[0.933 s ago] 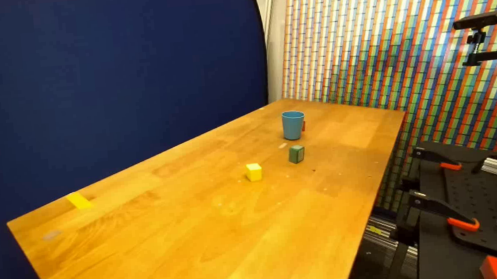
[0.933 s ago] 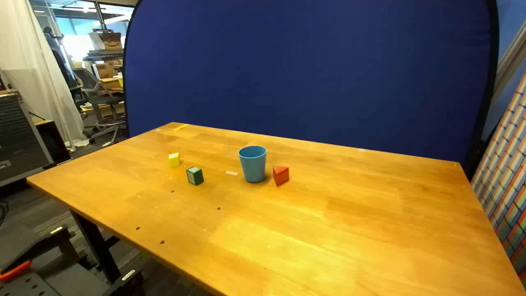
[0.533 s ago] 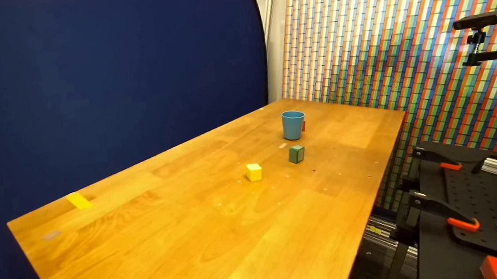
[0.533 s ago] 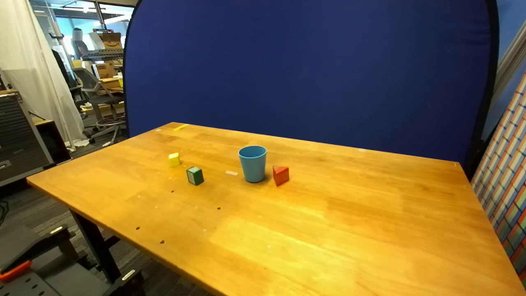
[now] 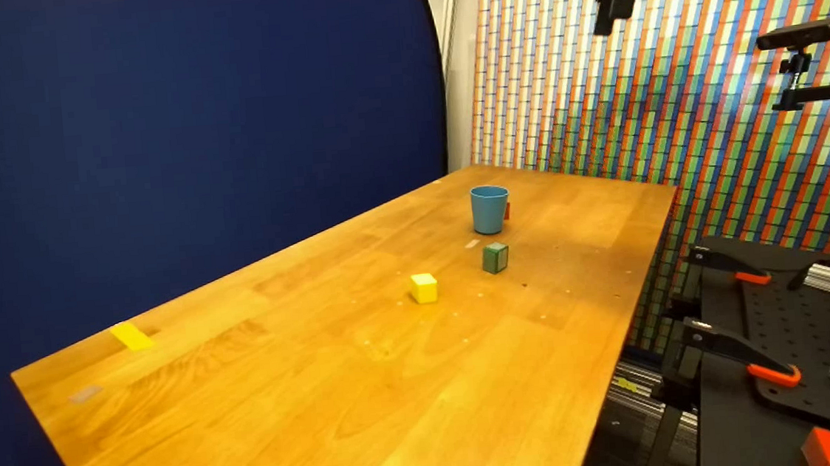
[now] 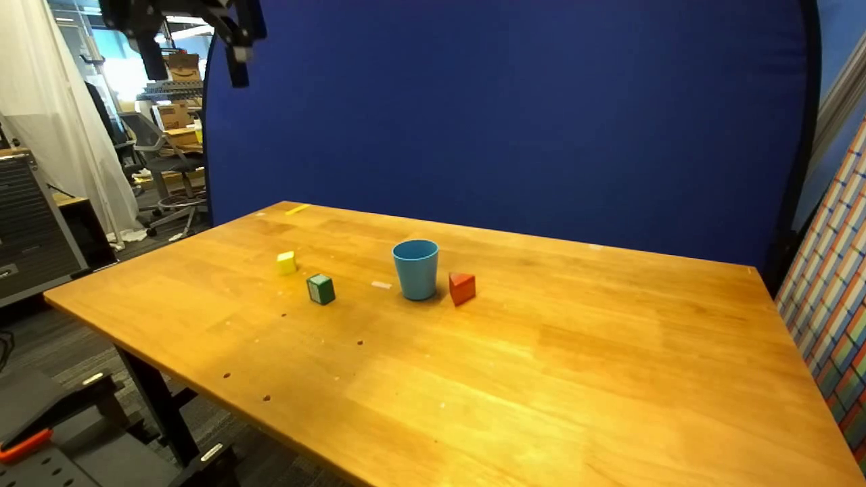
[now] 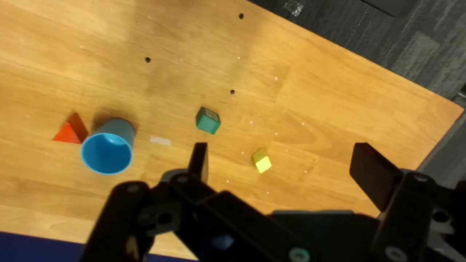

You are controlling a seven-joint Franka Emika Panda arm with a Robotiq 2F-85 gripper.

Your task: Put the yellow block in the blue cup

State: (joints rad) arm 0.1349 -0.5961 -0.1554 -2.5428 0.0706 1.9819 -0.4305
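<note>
Black gripper (image 6: pixel 198 76) is gaping empty — yellow cubic block (image 7: pixel 261 161), nearer the wooden table's (image 6: pixel 595 352) taped corner than the blue plastic-looking cup (image 6: pixel 417 276), is awaiting lift and drop.

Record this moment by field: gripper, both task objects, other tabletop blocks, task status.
gripper: open, holding nothing, above the table
yellow block: on the table, outside the blue cup
blue cup: upright, no block seen inside
green block: nearer the yellow block than the blue cup
red triangular block: beside the blue cup
task status: not yet done
</note>
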